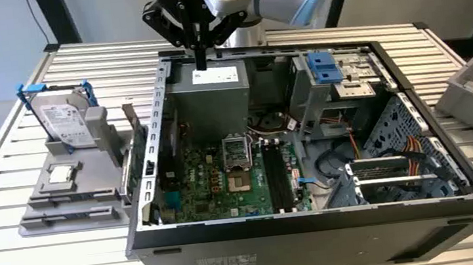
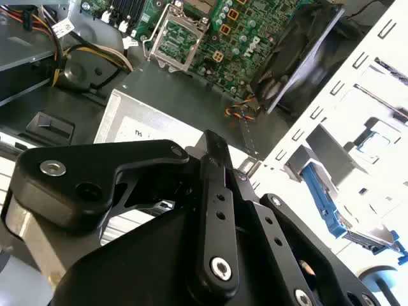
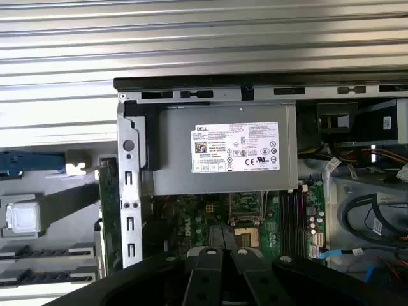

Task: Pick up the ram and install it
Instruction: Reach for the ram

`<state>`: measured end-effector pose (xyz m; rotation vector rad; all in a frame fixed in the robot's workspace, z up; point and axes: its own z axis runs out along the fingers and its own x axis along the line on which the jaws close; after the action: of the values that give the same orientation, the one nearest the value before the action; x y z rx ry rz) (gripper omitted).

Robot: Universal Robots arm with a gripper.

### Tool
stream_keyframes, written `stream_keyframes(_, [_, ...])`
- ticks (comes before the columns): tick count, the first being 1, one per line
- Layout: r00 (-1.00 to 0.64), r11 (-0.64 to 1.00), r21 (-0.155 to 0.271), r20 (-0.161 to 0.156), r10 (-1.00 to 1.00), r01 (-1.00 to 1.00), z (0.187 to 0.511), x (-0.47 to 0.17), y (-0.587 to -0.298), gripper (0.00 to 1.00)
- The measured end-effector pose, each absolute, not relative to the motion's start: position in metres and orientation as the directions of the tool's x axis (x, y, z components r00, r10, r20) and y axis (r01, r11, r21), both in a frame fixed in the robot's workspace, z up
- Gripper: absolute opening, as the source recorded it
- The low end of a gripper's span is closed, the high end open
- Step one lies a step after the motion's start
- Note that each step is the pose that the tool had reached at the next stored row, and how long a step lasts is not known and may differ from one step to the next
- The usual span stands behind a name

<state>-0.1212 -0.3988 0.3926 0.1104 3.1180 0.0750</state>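
Gripper (image 2: 224, 156), my fingers (image 2: 213, 191) closed together on nothing, hangs over the power supply (image 1: 214, 92) inside the open case (image 1: 317, 233); step in hand: fetching the ram, seemingly standing in the grey rack (image 1: 69, 219) at the exterior view's left, which calls for parted fingers.

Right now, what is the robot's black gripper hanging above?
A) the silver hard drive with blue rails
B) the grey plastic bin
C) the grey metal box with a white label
C: in the exterior view the black gripper points straight down over the grey metal box with a white label.
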Motion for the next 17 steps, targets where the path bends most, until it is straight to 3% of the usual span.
stream_keyframes(17, [-0.997, 0.996, 0.049, -0.019, 0.071, 0.070, 0.3927, -0.1285, -0.3985, 0.00])
